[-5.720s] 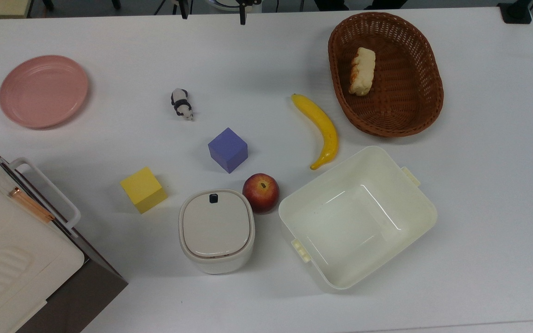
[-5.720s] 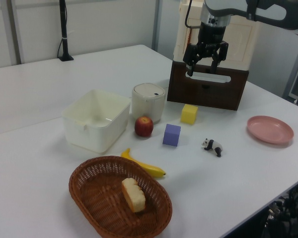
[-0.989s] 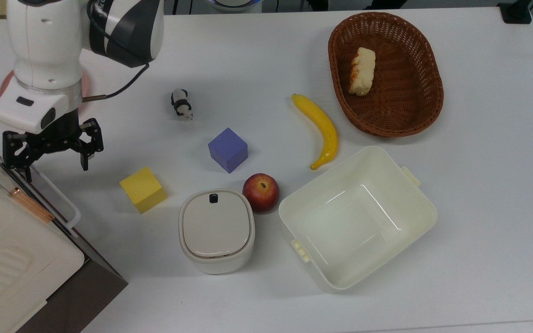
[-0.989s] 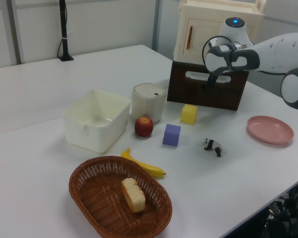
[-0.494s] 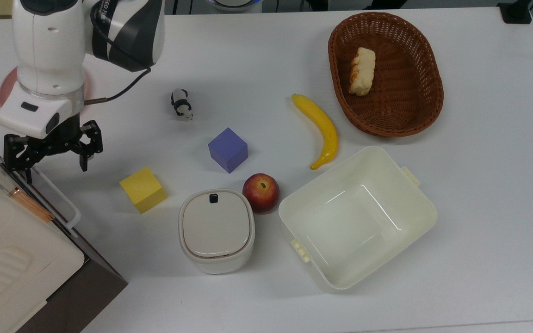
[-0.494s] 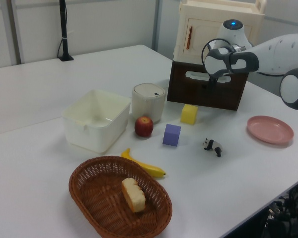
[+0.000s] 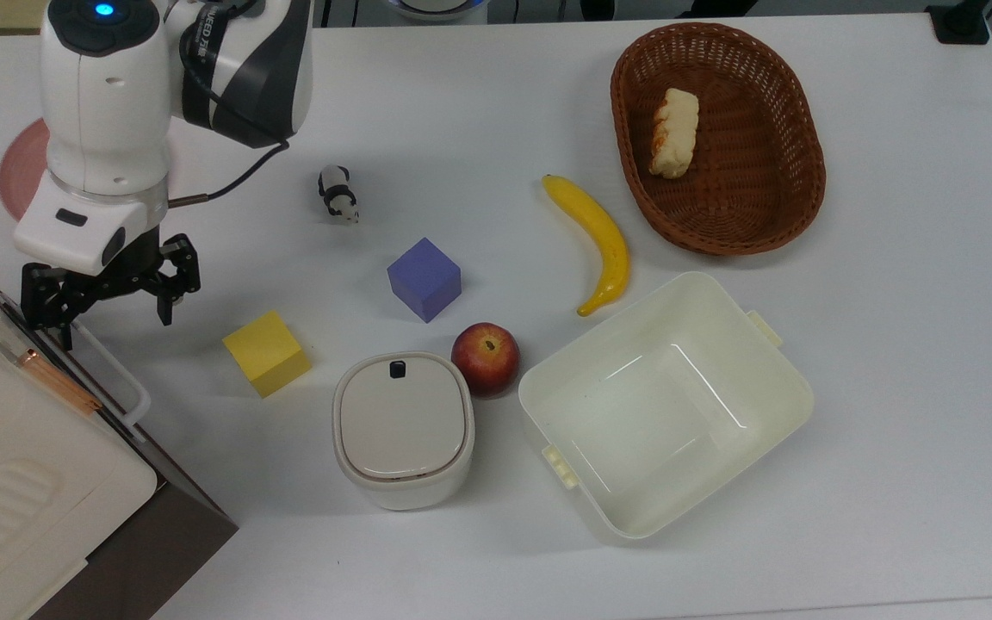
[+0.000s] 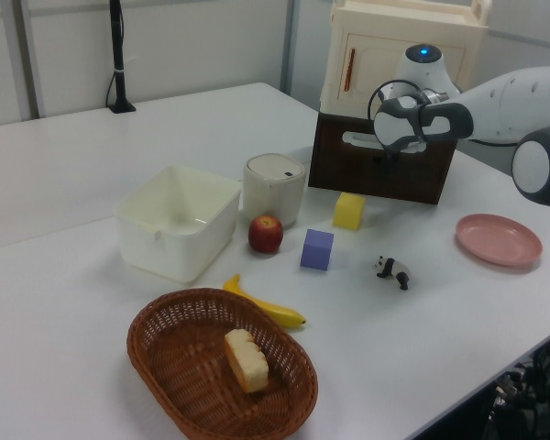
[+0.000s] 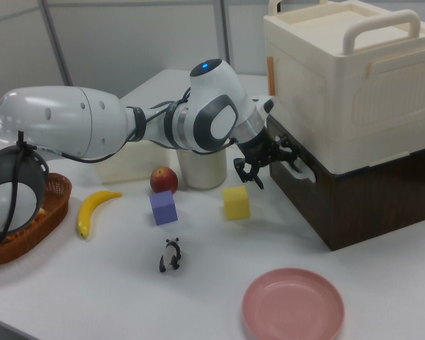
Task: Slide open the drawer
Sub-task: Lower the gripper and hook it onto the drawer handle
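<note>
Dark brown, the drawer point(image 7: 173, 525) sits shut at the table's point(image 7: 892, 387) near-left corner in the top view, its white bar handle point(image 7: 117, 370) facing out. Beside that handle's far end the gripper point(image 7: 108, 301) hangs spread open, holding nothing.

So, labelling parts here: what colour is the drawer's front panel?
Dark brown, clearest in the right view: the drawer front carries a white bar handle.

The white Franka arm with black joint bands point(image 7: 108, 95) reaches in from the top view's upper left, wrist angled downward. Its black two-finger pincer point(image 7: 108, 306) points down, fingers point(image 7: 170, 297) spread apart with nothing between them. A blue indicator light point(image 9: 210, 67) is lit on the wrist housing.
</note>
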